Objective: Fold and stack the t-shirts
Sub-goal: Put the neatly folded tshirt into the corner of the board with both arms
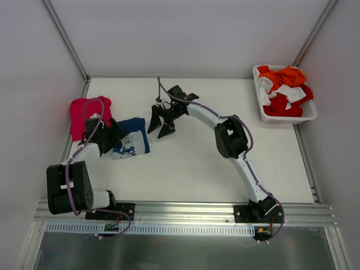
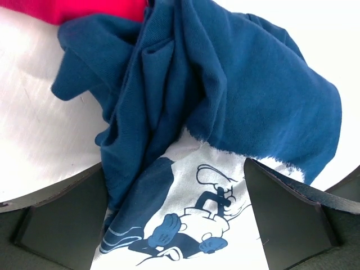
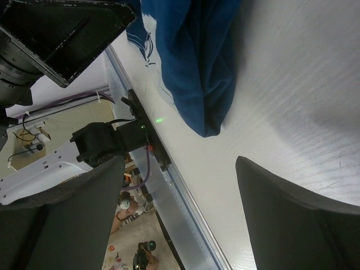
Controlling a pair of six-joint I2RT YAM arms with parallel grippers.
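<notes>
The navy blue t-shirt (image 1: 131,144) lies bunched on the left of the table, with a white cartoon print facing up. The pinkish-red t-shirt (image 1: 84,114) lies roughly folded behind it at the far left edge. My left gripper (image 1: 115,134) is open and low over the navy shirt's left edge. In the left wrist view the navy shirt (image 2: 225,84) and its print lie between the wide-apart fingers of the left gripper (image 2: 177,225), with the red shirt (image 2: 95,8) at the top. My right gripper (image 1: 160,127) is open and empty just right of the navy shirt (image 3: 197,56), above bare table in its own view (image 3: 180,208).
A white basket (image 1: 263,104) at the back right corner holds orange, white and red clothes. Grey walls and metal rails border the table. The left arm's gripper (image 3: 62,34) shows in the top left of the right wrist view.
</notes>
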